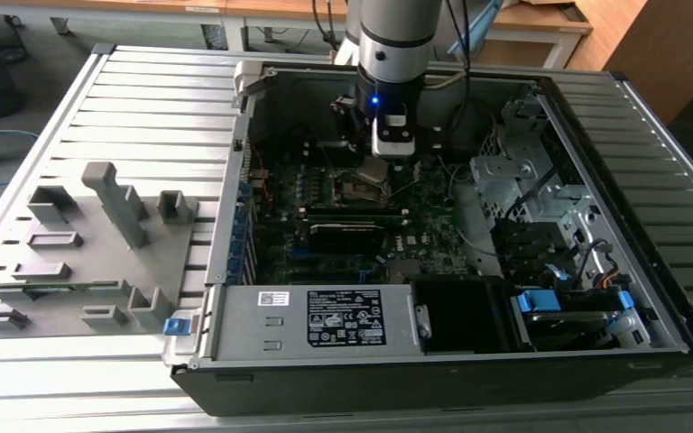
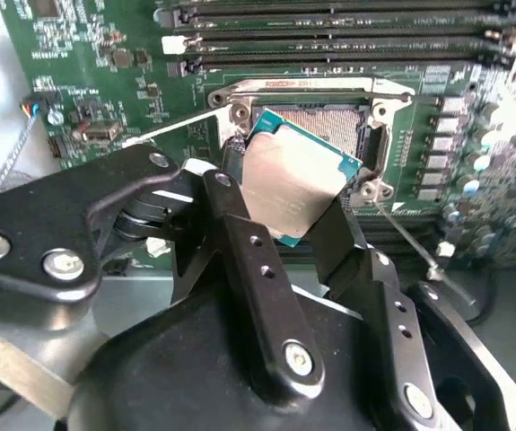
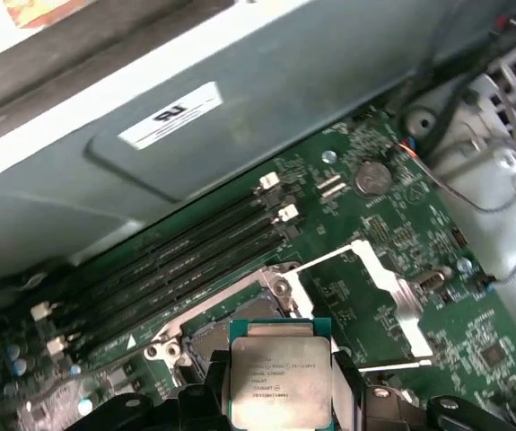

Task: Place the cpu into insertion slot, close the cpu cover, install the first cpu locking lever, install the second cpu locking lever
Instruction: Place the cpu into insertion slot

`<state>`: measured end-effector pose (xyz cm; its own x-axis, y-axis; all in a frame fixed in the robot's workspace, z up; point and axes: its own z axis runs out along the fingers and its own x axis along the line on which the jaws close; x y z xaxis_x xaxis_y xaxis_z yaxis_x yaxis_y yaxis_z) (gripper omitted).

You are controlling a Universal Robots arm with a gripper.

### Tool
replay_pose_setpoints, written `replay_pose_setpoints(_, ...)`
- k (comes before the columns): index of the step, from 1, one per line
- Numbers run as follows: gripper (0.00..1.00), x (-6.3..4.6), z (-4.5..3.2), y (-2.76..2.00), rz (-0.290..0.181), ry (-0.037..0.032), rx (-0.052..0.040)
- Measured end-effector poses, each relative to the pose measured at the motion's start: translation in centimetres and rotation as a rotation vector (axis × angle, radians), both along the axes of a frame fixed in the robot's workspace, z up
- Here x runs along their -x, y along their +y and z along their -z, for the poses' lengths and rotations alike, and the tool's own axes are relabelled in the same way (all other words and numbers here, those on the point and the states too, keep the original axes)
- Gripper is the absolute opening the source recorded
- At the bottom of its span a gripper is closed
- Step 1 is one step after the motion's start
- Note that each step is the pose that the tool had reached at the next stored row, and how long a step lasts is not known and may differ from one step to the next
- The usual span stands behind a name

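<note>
My gripper [image 1: 392,155] hangs inside the open computer case, just above the motherboard. It is shut on the cpu [image 2: 293,180], a flat silver-topped chip with a green edge, its black fingers [image 2: 240,242] pressing on two opposite sides. The cpu [image 3: 280,377] is tilted and sits close over the insertion slot [image 2: 329,121], whose pin field and silvery rim show behind it. In the first wrist view the insertion slot [image 3: 205,341] lies partly under the chip. The silvery cpu cover [image 3: 397,296] stands swung open beside the slot. Thin wire levers [image 2: 172,127] stick out from the socket.
Long black memory slots [image 2: 329,27] run beside the socket. The white-labelled power supply box [image 1: 322,316] fills the case's near side. Drive cages and cables [image 1: 527,189] crowd the exterior view's right. A grey fixture plate [image 1: 94,244] lies outside the case at the exterior view's left.
</note>
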<state>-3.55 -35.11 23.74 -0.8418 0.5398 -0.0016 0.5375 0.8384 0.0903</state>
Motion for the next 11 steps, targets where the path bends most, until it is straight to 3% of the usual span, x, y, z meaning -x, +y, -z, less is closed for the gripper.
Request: replay_pose_setpoints(11, 0.54, 0.00, 0.02, 0.00, 0.185, 0.0000, 0.0000)
